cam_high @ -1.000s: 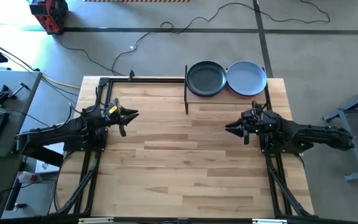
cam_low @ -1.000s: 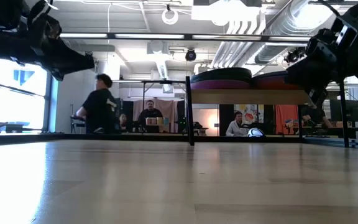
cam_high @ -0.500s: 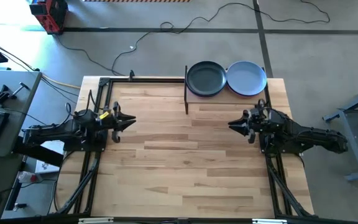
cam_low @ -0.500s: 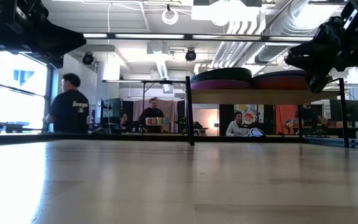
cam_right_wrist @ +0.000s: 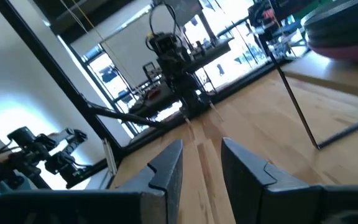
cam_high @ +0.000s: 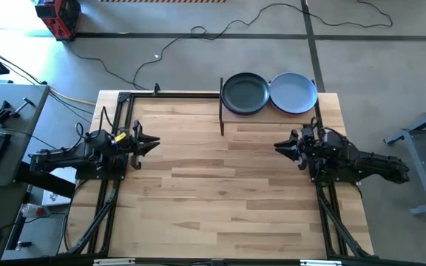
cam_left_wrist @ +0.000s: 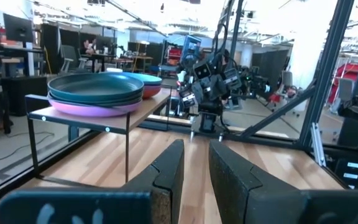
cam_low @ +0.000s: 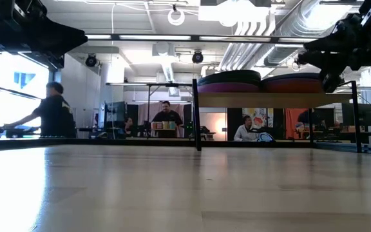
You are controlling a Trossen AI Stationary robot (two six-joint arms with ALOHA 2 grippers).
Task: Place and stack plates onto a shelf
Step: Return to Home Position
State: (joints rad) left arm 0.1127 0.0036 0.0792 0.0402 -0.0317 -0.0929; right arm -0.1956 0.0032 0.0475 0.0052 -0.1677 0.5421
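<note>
the plates (cam_high: 245,94) lie in two stacks on the shelf (cam_low: 256,99) at the counter's (cam_high: 220,192) far right, just beyond the right jaws. the left jaws are well apart from it. both stand narrowly parted, holding nothing.

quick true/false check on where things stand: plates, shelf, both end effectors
1. The shelf carries two stacks side by side, one topped by a dark plate. True.
2. The other stack's top plate is orange-red. False: it is a pale blue-grey plate.
3. The left end effector grips a plate. False: it holds nothing, fingers slightly apart, above the tabletop on its left side.
4. The right end effector is away from the shelf and holds nothing. True.
5. A purple plate lies at the bottom of the dark-topped stack. True.
</note>
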